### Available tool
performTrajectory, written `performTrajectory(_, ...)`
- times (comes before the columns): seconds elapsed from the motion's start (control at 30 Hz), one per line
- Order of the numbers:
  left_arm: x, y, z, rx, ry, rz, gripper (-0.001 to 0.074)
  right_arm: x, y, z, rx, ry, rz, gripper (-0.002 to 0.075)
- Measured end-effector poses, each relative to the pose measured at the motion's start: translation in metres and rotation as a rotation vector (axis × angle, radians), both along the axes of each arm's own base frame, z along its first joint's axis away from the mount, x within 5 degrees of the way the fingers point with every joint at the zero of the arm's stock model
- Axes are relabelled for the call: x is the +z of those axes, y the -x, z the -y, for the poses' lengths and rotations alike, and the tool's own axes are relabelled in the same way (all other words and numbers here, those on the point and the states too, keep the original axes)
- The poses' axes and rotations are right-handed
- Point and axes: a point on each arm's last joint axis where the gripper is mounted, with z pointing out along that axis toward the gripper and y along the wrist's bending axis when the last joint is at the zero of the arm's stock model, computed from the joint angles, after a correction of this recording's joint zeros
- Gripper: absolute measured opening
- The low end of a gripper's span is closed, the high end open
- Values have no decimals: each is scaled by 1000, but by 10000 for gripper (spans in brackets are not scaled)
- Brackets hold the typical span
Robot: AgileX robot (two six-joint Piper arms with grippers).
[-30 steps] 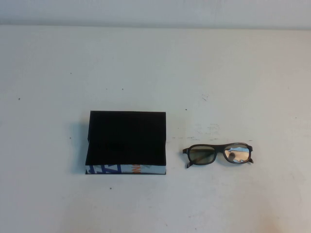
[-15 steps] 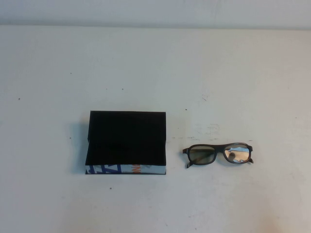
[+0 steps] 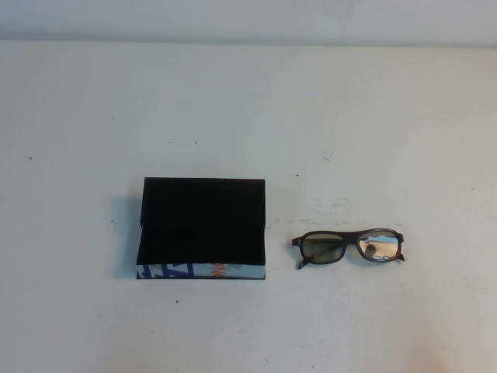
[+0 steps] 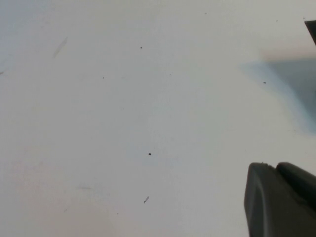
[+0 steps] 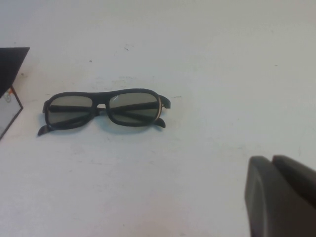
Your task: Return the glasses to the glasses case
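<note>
The glasses (image 3: 349,247) lie on the white table, lenses facing the near edge, to the right of the glasses case (image 3: 203,221). The case is a black box with a white printed front edge (image 3: 203,270). In the right wrist view the glasses (image 5: 103,109) lie ahead of my right gripper (image 5: 272,158), which is shut, empty and clear of them; a corner of the case (image 5: 11,64) shows at that view's edge. My left gripper (image 4: 276,165) is shut and empty over bare table. Neither gripper shows in the high view.
The white table (image 3: 248,109) has small dark specks and scuff marks. A dark corner (image 4: 312,29) with its shadow shows at the edge of the left wrist view. A pale wall runs along the table's far edge.
</note>
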Motion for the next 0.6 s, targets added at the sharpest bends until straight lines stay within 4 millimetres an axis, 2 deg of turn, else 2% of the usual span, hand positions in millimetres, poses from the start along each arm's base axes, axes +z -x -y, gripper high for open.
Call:
performTrajectory(0.1, 0, 0, 0, 0, 0, 0, -4, 1, 0, -2, 4, -53, -4, -11)
performTrajectory(0.2, 0, 0, 0, 0, 0, 0, -4, 5, 0, -5, 3, -203, 8, -11)
performTrajectory(0.37, 0, 0, 0, 0, 0, 0, -4, 22, -3, -1, -77, -619, 109, -11)
performTrajectory(0.43, 0, 0, 0, 0, 0, 0, -4, 26, -4, 3, -121, -732, 145, -11)
performTrajectory(0.6, 0, 0, 0, 0, 0, 0, -4, 28, -4, 6, -150, -856, 150, -11)
